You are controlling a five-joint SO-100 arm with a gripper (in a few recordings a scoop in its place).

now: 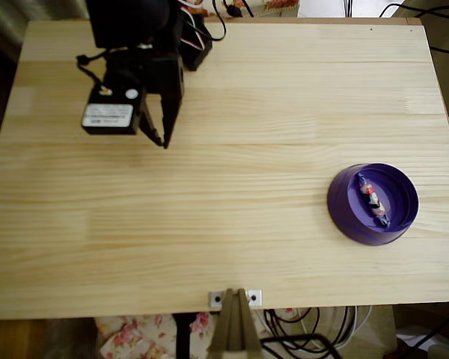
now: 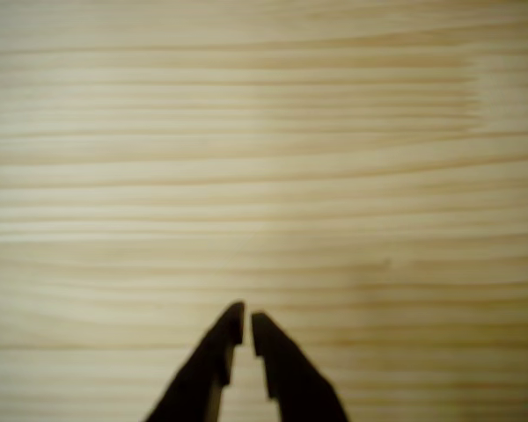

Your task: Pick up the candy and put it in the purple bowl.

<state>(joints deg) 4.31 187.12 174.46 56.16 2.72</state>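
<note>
The candy (image 1: 373,200) already lies inside the purple bowl (image 1: 343,217), stretched along the flat violet bottom on a slant, its twisted ends pointing up-left and down-right in the overhead view. The bowl sits toward the right edge of the pale wooden tabletop (image 1: 232,194). Judged from this, the placing looks done.

The pincer (image 1: 162,136) hangs well apart from the bowl, over the upper left part of the tabletop in the overhead view, with nothing between its tips. In the wrist view the pincer (image 2: 247,330) shows two dark fingers drawn nearly together, only a thin slit between them, and bare wood grain beneath.

As for handling, the sweet looks very light, so weight is no concern; it would shift or skid at a slight nudge. The wrapper is probably smooth film, likely slippery, and the twisted ends are limp and would fold rather than carry it. The middle, over the body, seems the firmest place to pinch, with the fingers closing across the short width. The low bowl wall would crowd a pincer coming in at an angle, so a descent from above suits best.
</note>
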